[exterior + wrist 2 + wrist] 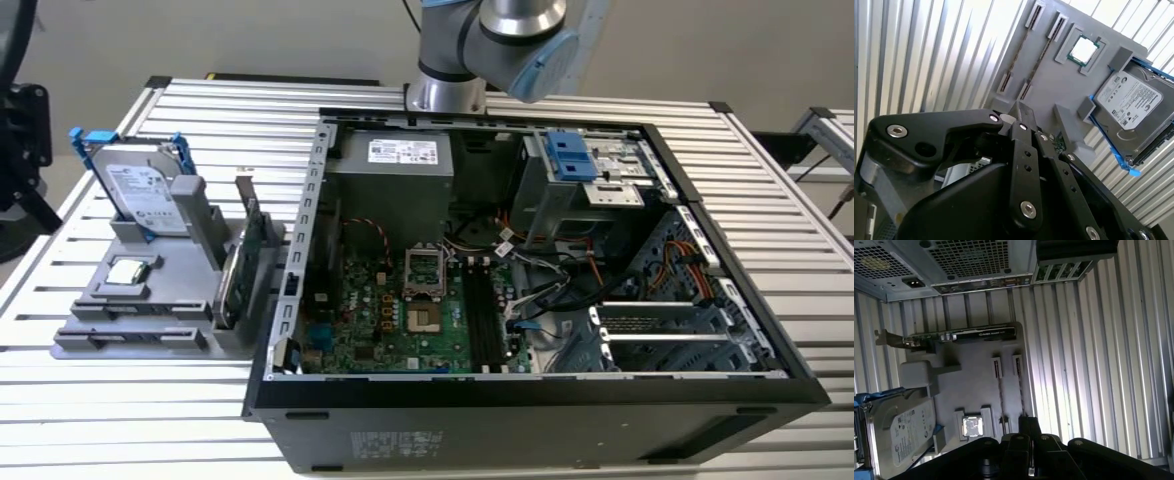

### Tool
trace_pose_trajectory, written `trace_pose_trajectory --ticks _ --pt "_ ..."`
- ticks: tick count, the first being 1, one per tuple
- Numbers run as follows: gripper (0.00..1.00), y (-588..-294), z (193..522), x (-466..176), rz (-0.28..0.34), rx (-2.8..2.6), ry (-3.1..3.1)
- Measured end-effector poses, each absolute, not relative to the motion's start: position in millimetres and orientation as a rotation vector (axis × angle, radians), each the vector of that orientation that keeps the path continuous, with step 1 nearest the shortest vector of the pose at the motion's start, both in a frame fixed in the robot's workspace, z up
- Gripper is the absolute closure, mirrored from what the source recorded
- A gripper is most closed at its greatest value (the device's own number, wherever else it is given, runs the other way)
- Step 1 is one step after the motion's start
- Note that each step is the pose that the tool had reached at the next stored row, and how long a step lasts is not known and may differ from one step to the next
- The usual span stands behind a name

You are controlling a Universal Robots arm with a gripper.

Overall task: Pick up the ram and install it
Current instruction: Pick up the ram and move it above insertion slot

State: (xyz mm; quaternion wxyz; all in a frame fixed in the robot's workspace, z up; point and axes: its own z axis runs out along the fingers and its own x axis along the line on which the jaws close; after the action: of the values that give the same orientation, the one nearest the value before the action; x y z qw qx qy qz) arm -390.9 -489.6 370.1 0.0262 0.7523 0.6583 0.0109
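Observation:
The ram (999, 395) stands on edge as a thin dark strip between grey end clips on the grey fixture (974, 385). A second like strip (1020, 390) stands beside it. Both strips (1021, 50) also appear in the second wrist view. My gripper (1030, 426) hangs high above the fixture, apart from the sticks. Its black fingers (1021, 114) are together, shut on nothing. In the exterior view the arm (507, 40) reaches in behind the open computer case (534, 400). The motherboard's black slots (487, 320) lie inside that case.
The fixture (134, 320) sits at the exterior view's left on the slatted metal table (147, 410). It also holds a silver hard drive (140, 185) in a blue bracket, a processor chip (130, 270) and a green card (238, 270) on edge. Cables crowd the case.

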Motion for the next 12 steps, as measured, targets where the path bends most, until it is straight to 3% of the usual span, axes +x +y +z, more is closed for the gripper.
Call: trace_pose_trajectory --ticks 12 --pt "1.00 -489.2 366.9 -390.9 0.035 2.290 2.072"
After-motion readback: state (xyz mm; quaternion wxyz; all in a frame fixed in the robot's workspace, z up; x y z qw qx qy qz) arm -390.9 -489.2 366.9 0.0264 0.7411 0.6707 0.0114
